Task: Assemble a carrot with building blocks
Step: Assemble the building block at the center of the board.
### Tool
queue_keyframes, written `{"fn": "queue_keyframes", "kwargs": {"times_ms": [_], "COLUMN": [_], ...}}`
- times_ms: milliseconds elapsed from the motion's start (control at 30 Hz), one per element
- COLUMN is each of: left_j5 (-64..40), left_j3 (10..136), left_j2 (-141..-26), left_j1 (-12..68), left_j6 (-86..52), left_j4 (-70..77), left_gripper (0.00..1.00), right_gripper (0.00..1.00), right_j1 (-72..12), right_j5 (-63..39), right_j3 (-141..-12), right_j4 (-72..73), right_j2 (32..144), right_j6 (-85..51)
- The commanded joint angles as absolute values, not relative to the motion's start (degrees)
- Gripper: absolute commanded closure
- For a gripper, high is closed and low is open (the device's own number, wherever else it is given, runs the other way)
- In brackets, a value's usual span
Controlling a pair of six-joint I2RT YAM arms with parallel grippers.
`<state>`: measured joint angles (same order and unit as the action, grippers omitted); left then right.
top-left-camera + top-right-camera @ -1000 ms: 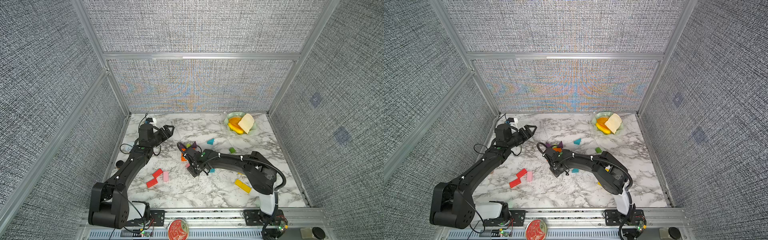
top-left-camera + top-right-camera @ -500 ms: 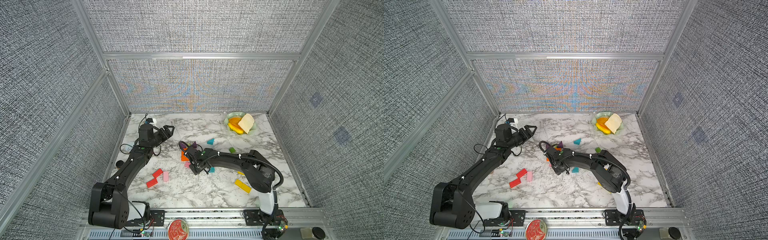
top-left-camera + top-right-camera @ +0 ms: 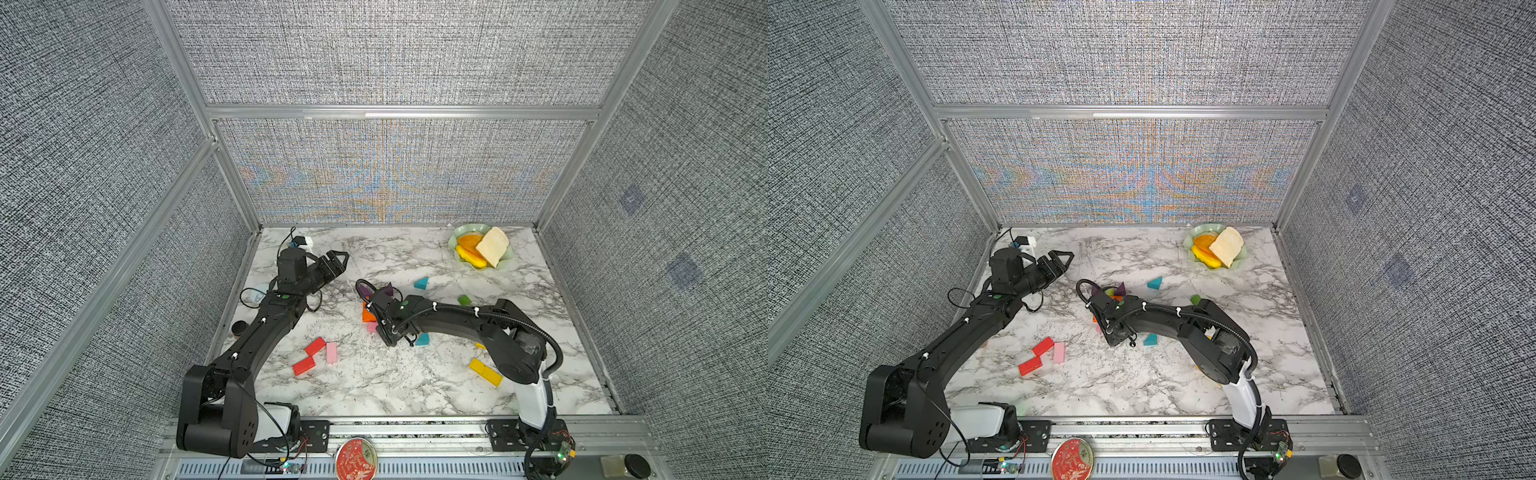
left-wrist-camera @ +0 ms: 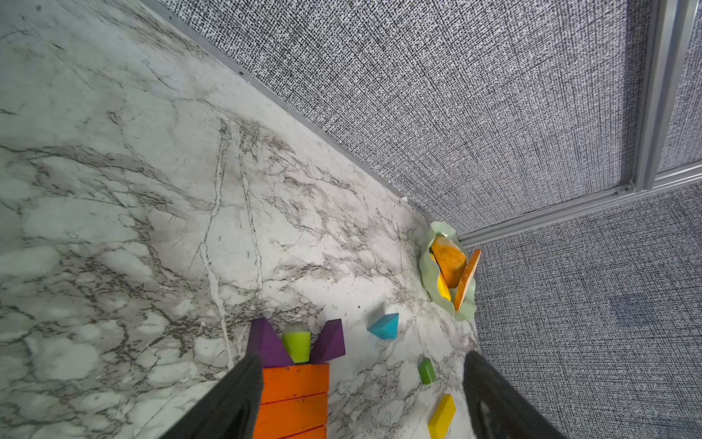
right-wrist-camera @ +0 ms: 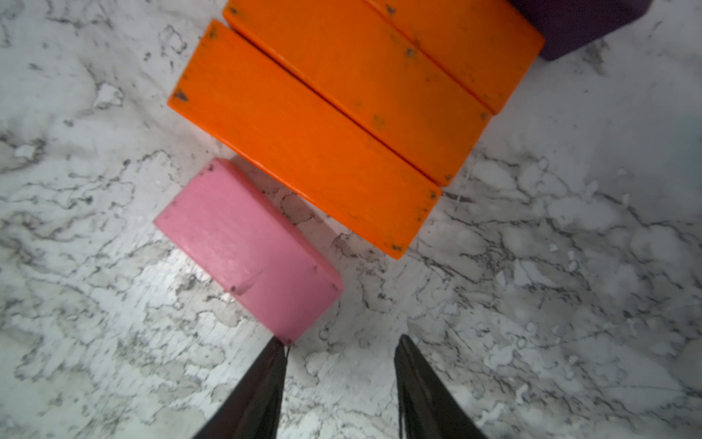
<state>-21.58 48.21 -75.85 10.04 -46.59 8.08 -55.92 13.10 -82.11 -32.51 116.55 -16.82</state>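
Two black arms share the marble table [image 3: 415, 386], and we judge the carrot about half built. Mid-table, three orange bars [image 5: 323, 125] lie side by side and touching as its body. At their far end, two purple triangles [image 4: 266, 342] flank a lime-green stub [image 4: 296, 342] as leaves. The pink block [image 5: 247, 247] lies askew just near of the bars, probably meant as the narrowing tip. The right gripper [image 5: 340, 346] sits low beside it with its jaws partly apart and empty. One fingertip touches the block's corner, which looks to us like a nudge to square it. The left gripper [image 3: 341, 262] waits far left, out of the way, jaws wide and empty. Spare red bars [image 3: 309, 355] lie near left. We can read no writing on any piece.
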Motion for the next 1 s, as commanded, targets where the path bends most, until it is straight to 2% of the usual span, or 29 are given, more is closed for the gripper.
{"fn": "queue_keyframes", "kwargs": {"times_ms": [0, 233, 400, 967], "left_j5": [-22.2, -22.2, -22.3, -21.9], "left_j3": [48.2, 48.1, 48.2, 48.2], "left_j2": [-75.7, -75.7, -75.6, -75.8], "left_j1": [10.0, 10.0, 10.0, 10.0], "left_j6": [-46.2, -46.3, -46.3, -46.1], "left_j4": [9.6, 9.7, 9.7, 9.5], "left_gripper": [0.16, 0.16, 0.16, 0.16], "right_gripper": [0.50, 0.49, 0.38, 0.36], "right_j1": [-55.8, -56.2, -57.7, -57.6], "right_j5": [15.2, 14.0, 13.2, 18.7], "right_j3": [-81.9, -81.7, -82.6, -85.8], "right_j4": [-33.1, -32.5, -32.1, -32.3], "right_j2": [115.7, 114.8, 114.8, 120.1], "right_j6": [-18.0, -18.0, -18.1, -18.0]}}
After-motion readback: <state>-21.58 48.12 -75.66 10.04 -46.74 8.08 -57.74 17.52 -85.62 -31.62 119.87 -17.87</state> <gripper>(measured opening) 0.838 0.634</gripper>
